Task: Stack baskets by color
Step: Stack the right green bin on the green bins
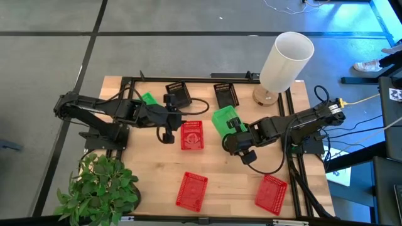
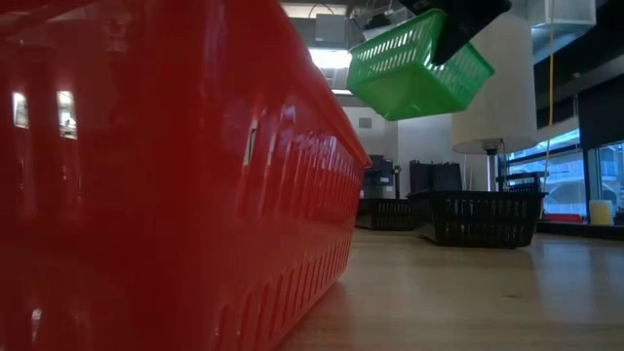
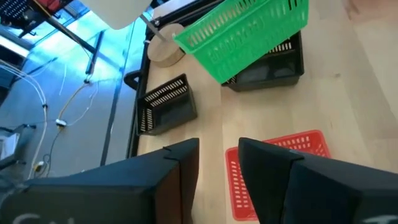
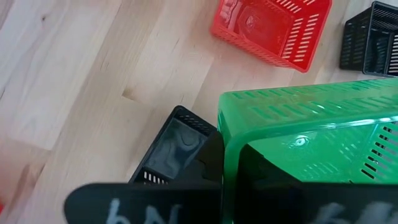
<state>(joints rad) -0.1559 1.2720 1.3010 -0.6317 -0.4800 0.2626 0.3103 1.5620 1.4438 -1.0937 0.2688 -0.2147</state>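
Right pincer (image 1: 233, 135) lifts a green basket (image 1: 226, 119).
Clamped on its rim above the bench (image 1: 220, 182); left pincer (image 1: 168, 133) gapes empty beside a red basket (image 1: 192, 135).

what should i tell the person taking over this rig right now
Right gripper: shut on a green basket, held in the air above the middle of the table.
Left gripper: open, empty, over the table beside the middle red basket.
Another green basket lies partly hidden under the left arm.
Two more red baskets lie apart near the front edge.
Two black baskets sit apart at the back, near the white lamp.
Done: no stack can be seen yet.
Left: stack the green, red and black baskets by colour.
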